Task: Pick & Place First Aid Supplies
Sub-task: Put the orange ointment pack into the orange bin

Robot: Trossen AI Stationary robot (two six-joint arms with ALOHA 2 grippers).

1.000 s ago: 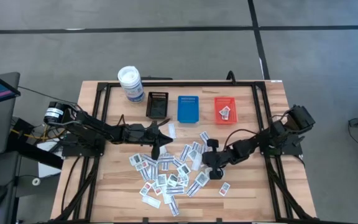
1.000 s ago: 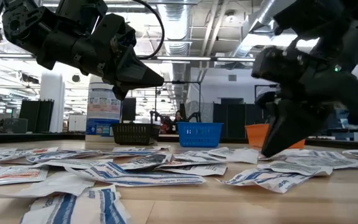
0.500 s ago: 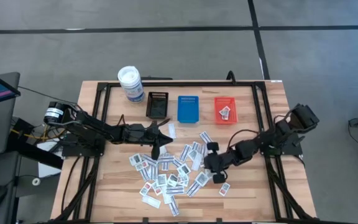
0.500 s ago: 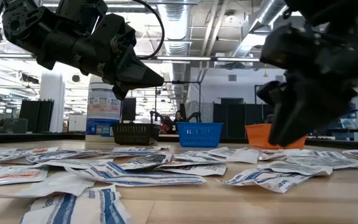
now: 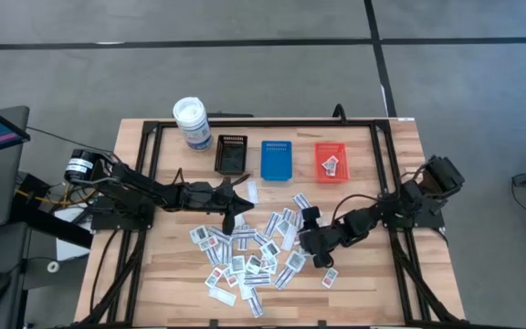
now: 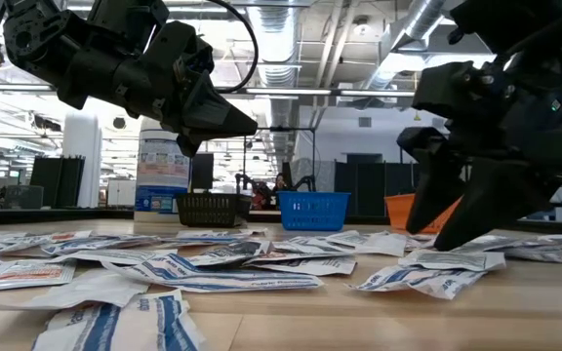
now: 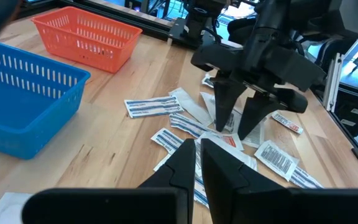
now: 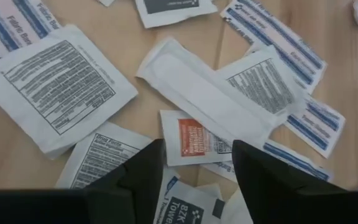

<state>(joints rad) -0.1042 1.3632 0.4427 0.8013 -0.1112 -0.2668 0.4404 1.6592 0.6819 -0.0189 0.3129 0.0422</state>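
The first aid supplies (image 5: 249, 251) are small white packets lying flat in a loose pile mid-table. My right gripper (image 5: 310, 245) stands over the pile's right edge, fingers pointing down and open (image 6: 447, 234). A packet with an orange-red print (image 8: 194, 138) lies flat between its fingers. My left gripper (image 5: 229, 222) hovers above the pile's far left part. It is shut (image 7: 196, 155), with nothing showing between its fingers. My right gripper comes at the pile from above, one open finger on each side of the orange-printed packet (image 8: 185, 134). The fingertips (image 6: 468, 234) reach down to the level of the packets. I cannot tell whether they touch any packet.
Along the far side stand a white canister (image 5: 192, 123), a black tray (image 5: 231, 153), a blue tray (image 5: 277, 159) and an orange tray (image 5: 340, 161) holding packets. A black frame (image 5: 153, 137) borders the table. Bare wood lies right of the pile (image 5: 363, 274).
My right gripper has opened from shut to wide. It rose a little from the table, then came down again over the pile's right edge. The packets have stayed where they were.
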